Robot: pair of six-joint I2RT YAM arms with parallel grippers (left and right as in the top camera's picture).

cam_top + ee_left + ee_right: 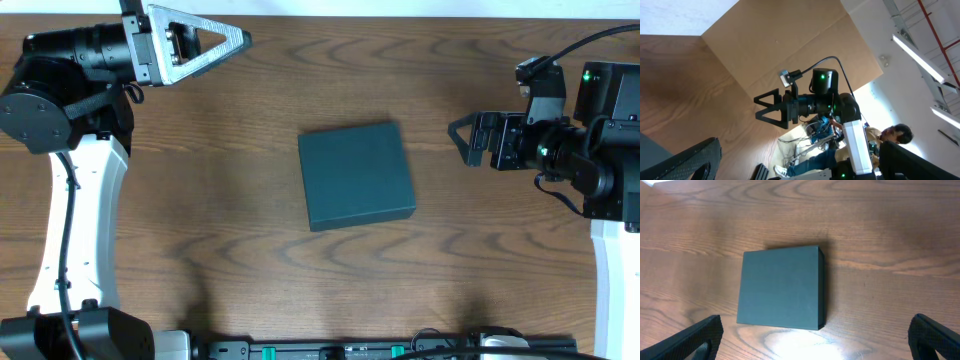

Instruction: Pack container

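Overhead, container [357,176] on table [250,250], edges untouched, left jaws and right jaws spread wide, empty, well apart.

We see a bench [250,250] of brown wood with bold, wavy grain; a pale glare [790,339] of lamp light lies on it in the right wrist view. Along its near edge runs a dark rail [330,350] with green tags. In the left wrist view, past the right edge, we find a plain brown panel [790,45]; a white wall [670,15]; two long strip lights [917,57] beside a red pipe [935,25]; a tangle of cables [805,145]; a dark-haired person [896,134].
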